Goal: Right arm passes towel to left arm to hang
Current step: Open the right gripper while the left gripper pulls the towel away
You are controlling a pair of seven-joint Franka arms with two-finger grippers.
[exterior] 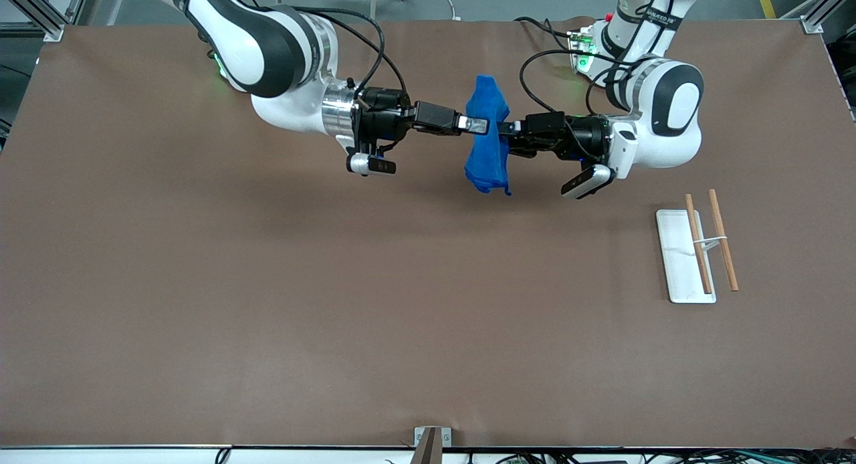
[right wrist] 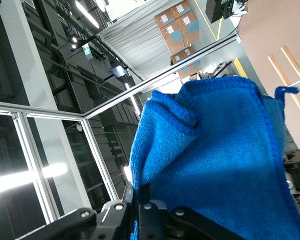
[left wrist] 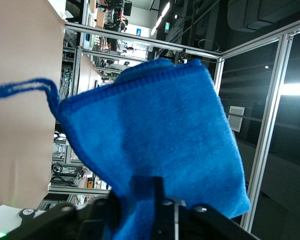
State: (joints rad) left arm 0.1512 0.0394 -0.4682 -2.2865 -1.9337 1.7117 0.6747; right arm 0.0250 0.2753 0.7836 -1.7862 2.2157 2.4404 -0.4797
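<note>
A: In the front view, where is the towel (exterior: pixel 487 138)?

B: It hangs in the air between the two arms, over the middle part of the tabletop (exterior: pixel 267 303), closer to the edge where the robot bases stand. The right tool (exterior: pixel 476 124) meets it from one side and the left tool (exterior: pixel 503 131) from the other. Both arms lie almost level, I think so that the cloth hangs free between them for the passing.

A: And the rack?

B: The white tray (exterior: pixel 677 263) with two wooden rods (exterior: pixel 723 249) rests near the tabletop edge at the left arm's end, well apart from the towel. The hanging is not yet done.

A: What does the left wrist view show?

B: The towel (left wrist: pixel 160 150) fills it, with a short thread (left wrist: pixel 29 89) at one corner. The cloth goes down into the left tool (left wrist: pixel 155 210), whose fingers are still closing on it.

A: And the right wrist view?

B: Also the towel (right wrist: pixel 220 165), folded, its lower part pinched inside the right tool (right wrist: pixel 144 205). So I judge that only the right tool holds it now.
</note>
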